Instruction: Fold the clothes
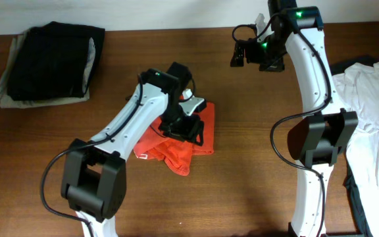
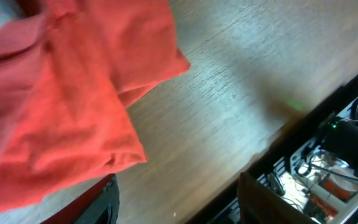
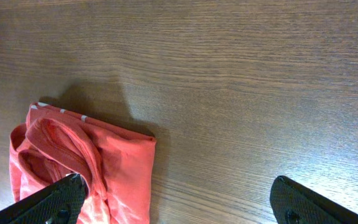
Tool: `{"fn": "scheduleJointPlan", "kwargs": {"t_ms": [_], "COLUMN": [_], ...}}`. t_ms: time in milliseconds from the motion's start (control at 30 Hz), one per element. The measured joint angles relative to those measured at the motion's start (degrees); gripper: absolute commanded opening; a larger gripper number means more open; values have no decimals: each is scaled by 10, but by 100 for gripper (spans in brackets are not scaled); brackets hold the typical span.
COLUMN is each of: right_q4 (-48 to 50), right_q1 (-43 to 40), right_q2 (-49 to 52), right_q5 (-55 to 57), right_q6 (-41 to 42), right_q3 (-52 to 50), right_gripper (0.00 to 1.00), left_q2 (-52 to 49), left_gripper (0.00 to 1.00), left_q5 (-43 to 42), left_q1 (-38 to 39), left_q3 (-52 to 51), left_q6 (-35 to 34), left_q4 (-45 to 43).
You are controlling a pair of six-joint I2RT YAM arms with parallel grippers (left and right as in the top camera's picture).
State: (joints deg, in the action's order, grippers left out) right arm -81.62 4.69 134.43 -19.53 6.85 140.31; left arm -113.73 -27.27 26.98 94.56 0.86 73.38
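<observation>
The clothes in hand are a red-orange T-shirt (image 1: 184,155), bunched in a rough fold at the middle of the table. My left gripper (image 1: 188,125) hovers right over its upper part. In the left wrist view the shirt (image 2: 67,106) fills the upper left, and my left gripper (image 2: 179,208) stands partly open, holding nothing. My right gripper (image 1: 243,52) is raised at the back of the table, apart from the shirt. In its own view the shirt (image 3: 104,168) lies at the lower left and the right gripper (image 3: 179,202) stands wide open and empty.
A folded black garment on a grey one (image 1: 48,62) lies at the back left. A white garment (image 1: 374,99) is spread at the right edge. The wooden table (image 1: 242,178) shows bare between them. Dark equipment and cables (image 2: 347,149) lie beyond the table's edge.
</observation>
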Motion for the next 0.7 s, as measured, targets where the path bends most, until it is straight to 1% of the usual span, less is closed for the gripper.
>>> {"fn": "scheduleJointPlan", "kwargs": {"t_ms": [133,200,300,367,433,467,500,567,700], "right_q4": [-3,-9,-19,-21,-21,-21,-20,-6,28], "right_q1": [0,0,9,31,62,79,117,166,224], "right_q2": [0,0,0,0,0,0,0,1,17], "right_q5": [-15,-35,-55,-56,-51,-48,-36,-15,9], "right_q6": [-10,-15,-31,-37,-40,-40,-40,-37,-36], "right_q3": [0,0,0,0,0,0,0,0,0], "right_gripper": [99,99,98,98,99,98,98,96,92], "left_q2": [3,24,59,68,68,67,67,66,64], "left_gripper": [64,64,65,65,65,65,65,65,65], "left_q5": [13,50,78,90,98,101,104,106,113], "left_q1": [-49,-109,-201,-255,-288,-301,-315,-324,-325], "left_q3": [55,91,107,108,104,98,87,71,42], "left_q6": [-12,-42,-72,-83,-89,-91,-93,-96,-97], "left_q4": [22,21,21,21,21,21,21,17,9]}}
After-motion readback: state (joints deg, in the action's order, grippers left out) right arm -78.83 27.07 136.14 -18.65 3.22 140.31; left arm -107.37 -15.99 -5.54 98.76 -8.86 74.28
